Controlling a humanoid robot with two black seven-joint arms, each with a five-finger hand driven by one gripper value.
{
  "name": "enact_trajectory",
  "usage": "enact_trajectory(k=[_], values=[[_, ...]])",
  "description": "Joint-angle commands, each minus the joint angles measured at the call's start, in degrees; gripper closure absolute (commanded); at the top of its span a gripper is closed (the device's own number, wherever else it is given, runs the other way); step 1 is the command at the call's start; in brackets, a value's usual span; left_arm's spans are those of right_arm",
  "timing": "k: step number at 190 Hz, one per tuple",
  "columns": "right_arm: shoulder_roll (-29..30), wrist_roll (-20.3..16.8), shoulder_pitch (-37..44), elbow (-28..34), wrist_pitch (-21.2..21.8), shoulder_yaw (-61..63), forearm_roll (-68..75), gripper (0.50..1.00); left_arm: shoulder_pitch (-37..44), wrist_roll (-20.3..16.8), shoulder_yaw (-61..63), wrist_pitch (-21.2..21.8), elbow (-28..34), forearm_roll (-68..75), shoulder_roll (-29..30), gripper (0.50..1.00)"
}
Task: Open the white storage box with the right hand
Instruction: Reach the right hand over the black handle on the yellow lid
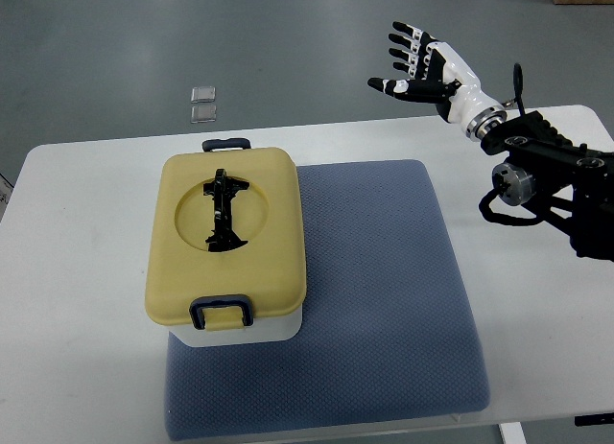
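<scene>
Storage box (pixel 228 247): sits on the left part of the blue mat, toward the worktop's left half; lid fully seated, so the box is closed.
Progress: nothing of the opening appears done; both latches look engaged and the whole job is left, in my judgement.
Lid (pixel 182 243): pale yellow, matt plastic, rounded corners, with a round recess in the middle holding a black folded handle (pixel 224 212).
Base: white, glossy plastic, only a strip visible below the lid at the near end.
Near latch (pixel 222 312): dark blue clip, folded down over the lid's near edge.
Far latch (pixel 227 143): matching dark blue clip at the lid's far edge.
Mat (pixel 384 300): blue-grey, woven dimpled texture, soft rounded edges, covering the worktop's middle.
Worktop (pixel 77 300): white, smooth, rounded corners.
Right robot hand (pixel 414 65): raised beyond the far right corner, well apart from the box, fingers spread, palm empty.
Left robot hand: not seen.
Floor: grey, two small clear squares (pixel 202 104) lying beyond the far edge.
</scene>
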Motion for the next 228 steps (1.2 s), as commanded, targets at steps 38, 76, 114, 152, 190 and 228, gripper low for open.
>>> enact_trajectory(k=[38,76,114,152,190,228], values=[[-2.5,1.3,15.0,7.9,4.1,-6.8,-27.4,0.570,0.0,0.0,0.0,0.0,0.0,0.0,0.0,0.500],[1.3,1.3,22.5,9.9,8.1,-7.3,-44.7,0.570,0.0,0.0,0.0,0.0,0.0,0.0,0.0,0.500],[8.0,1.5,30.0,9.9,9.8,-14.4,-53.0,0.570,0.0,0.0,0.0,0.0,0.0,0.0,0.0,0.500],[11.8,1.9,33.8,9.9,12.4,-16.2,-57.2,0.572,0.0,0.0,0.0,0.0,0.0,0.0,0.0,0.500],[13.3,4.0,35.0,10.1,15.4,-16.6,-61.0,0.572,0.1,0.0,0.0,0.0,0.0,0.0,0.0,0.500],[14.5,4.0,35.3,10.0,15.5,-19.4,-67.4,0.574,0.0,0.0,0.0,0.0,0.0,0.0,0.0,0.500]])
